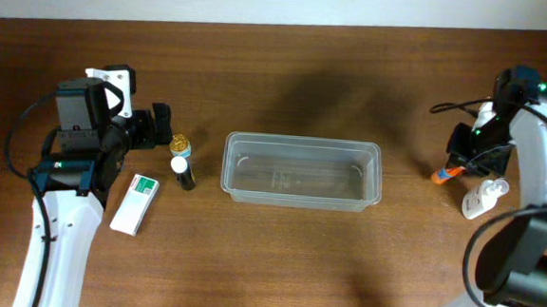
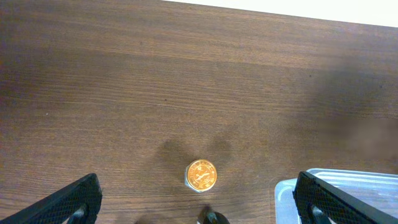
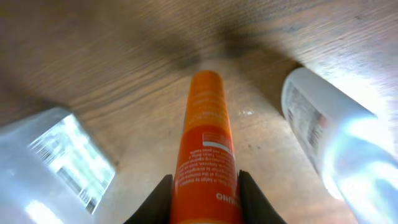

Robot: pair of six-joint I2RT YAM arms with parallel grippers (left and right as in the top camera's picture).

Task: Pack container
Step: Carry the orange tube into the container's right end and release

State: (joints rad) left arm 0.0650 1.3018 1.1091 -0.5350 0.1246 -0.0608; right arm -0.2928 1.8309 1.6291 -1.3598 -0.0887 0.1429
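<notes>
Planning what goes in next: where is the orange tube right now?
Overhead, the orange tube is at the right side of the table, between the fingers of the right gripper, beside the white bottle and right of the clear container.

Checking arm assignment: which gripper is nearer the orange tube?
Right. The right gripper has the orange tube between its jaws; the left gripper is across the table, past the container, by the gold-capped jar.
</notes>
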